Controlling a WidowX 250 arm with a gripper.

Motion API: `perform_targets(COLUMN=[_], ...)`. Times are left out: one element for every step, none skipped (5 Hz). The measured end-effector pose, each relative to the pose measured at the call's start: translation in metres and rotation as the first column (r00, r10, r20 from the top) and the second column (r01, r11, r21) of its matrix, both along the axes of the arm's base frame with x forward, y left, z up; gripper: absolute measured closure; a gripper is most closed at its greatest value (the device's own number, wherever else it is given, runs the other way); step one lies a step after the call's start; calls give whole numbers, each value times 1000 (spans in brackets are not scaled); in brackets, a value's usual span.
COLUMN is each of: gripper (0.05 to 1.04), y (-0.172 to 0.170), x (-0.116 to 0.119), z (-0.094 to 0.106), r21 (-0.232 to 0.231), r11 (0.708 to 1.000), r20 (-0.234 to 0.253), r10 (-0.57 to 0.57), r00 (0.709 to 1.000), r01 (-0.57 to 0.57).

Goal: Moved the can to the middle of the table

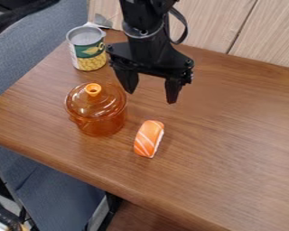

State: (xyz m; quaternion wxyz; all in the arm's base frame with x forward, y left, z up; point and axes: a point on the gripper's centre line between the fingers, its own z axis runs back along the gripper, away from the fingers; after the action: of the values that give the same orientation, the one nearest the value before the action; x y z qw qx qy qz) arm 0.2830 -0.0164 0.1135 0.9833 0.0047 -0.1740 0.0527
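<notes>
Hanging beyond and to the right of the pot [104, 122], as the camera sees it: one black gripper [151, 95], pointing downward, its two fingers parted wide. Item, the can [89, 50]: upright on the table [231, 135], behind the pot and apart from it, slightly to its left; silvery top, white and green label with yellow kernels pictured. Item, the pot itself: see-through orange, round, lidded, with an orange knob [93, 89] atop the lid. Item, one piece of sushi [149, 139]: orange with pale stripes, white along one side, lying near the pot, to its right and nearer the camera. Item, the table: brown wood grain, beneath the pot and reaching well to its right. Item, wall panels [201, 22]: pale wood, well behind the pot. Item, blue-grey fabric [26, 49]: beyond the table's edge, left of the pot.
</notes>
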Motion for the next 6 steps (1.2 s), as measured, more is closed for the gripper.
perform_targets(gripper=[84,84,84,84,84,84], y=[0,15,35,66,111,151], x=[-2,15,32,50,66,69], z=[-7,5,16,27,38,43], r21=[-5,-58,-78,-99,-116,-128], r11=[1000,993,979,943,857,743], r20=[-30,-59,-89,-100,-95,-46], r10=[6,99,183,307,493,658], r00=[1000,993,979,946,865,752], r01=[-6,-102,-190,-317,-502,-657])
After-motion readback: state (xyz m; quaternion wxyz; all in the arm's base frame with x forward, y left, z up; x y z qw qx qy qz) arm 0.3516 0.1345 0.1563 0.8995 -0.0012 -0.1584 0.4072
